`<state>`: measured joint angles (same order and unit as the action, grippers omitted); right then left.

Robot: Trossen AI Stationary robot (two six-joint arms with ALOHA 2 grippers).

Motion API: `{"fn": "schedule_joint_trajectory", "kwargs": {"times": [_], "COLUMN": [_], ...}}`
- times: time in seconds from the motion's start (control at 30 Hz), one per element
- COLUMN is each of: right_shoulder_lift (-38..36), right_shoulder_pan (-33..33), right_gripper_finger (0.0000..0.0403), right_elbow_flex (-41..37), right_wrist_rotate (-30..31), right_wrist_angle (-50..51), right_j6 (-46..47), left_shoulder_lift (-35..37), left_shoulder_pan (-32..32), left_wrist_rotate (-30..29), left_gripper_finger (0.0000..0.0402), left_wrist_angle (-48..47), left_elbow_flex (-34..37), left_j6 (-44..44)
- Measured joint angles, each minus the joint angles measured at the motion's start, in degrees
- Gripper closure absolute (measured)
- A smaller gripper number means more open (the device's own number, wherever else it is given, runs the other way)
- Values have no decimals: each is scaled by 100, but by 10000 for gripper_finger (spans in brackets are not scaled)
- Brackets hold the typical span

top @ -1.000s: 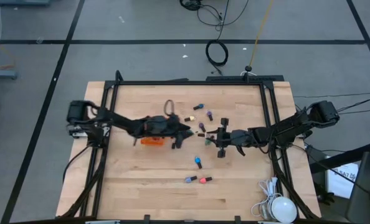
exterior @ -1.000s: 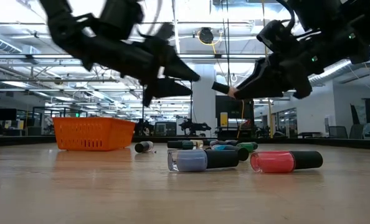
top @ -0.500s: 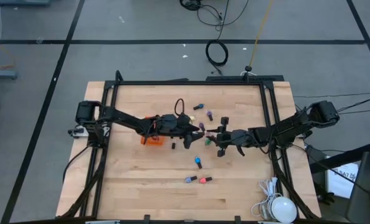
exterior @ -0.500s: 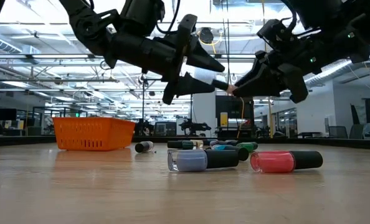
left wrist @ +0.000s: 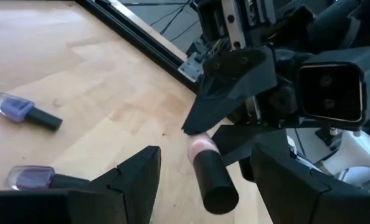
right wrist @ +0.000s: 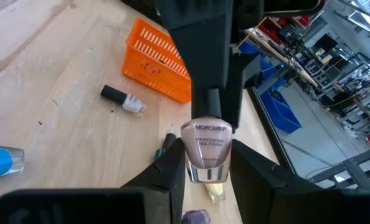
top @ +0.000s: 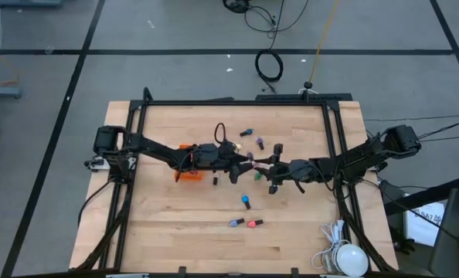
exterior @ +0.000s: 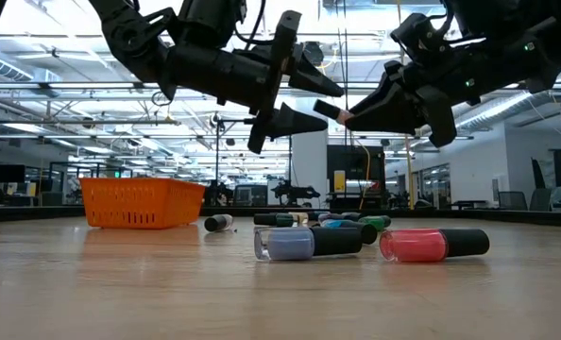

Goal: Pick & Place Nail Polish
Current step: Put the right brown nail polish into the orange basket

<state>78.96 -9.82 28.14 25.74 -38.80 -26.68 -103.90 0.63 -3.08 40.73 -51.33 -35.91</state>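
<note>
- From above, my two sets of fingers meet mid-tabletop and my own arms hide the pink bottle (right wrist: 206,151) between them; only the wrist views show it well.
- My left arm also covers much of the orange basket (top: 187,174), so I cannot tell what lies in it.
- My right fingers (top: 264,167) are clamped on the glass body of the pink bottle, held up in the air with its dark cap (left wrist: 213,182) pointing toward 9 o'clock.
- My left fingers (top: 241,164) are spread apart, one on each side of that cap, not touching it.
- The tabletop (top: 168,232) is bare toward 7 o'clock, well clear of the black frame rails (top: 237,103) at its edges.
- Loose bottles lie below: a blue one (exterior: 290,244) and a red one (exterior: 422,245) near 6 o'clock, others around 12.
</note>
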Motion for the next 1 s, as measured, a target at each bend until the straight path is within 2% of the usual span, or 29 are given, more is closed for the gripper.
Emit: {"fn": "schedule_joint_trajectory", "kwargs": {"times": [0.2, 0.33, 0.5, 0.67, 1.0], "right_shoulder_lift": [0, 0, 0, 0, 0], "right_shoulder_pan": [0, -4, -4, -4, -7], "right_gripper_finger": [310, 310, 310, 310, 310], "right_elbow_flex": [0, 0, 0, 0, 2], "right_wrist_rotate": [31, 320, 299, 301, 277], "right_wrist_angle": [2, 0, -59, -140, -292], "right_j6": [-111, -215, -253, -278, -406], "left_shoulder_lift": [0, 0, 0, 0, 0], "left_shoulder_pan": [-8, -8, -8, -8, -12], "left_wrist_rotate": [-1, -1, -13, -361, -353], "left_gripper_finger": [156, 156, 156, 156, 156], "left_wrist_angle": [9, 16, 16, 16, -11], "left_elbow_flex": [0, 0, 0, 1, 2], "left_j6": [-64, -64, -178, -194, -363]}}
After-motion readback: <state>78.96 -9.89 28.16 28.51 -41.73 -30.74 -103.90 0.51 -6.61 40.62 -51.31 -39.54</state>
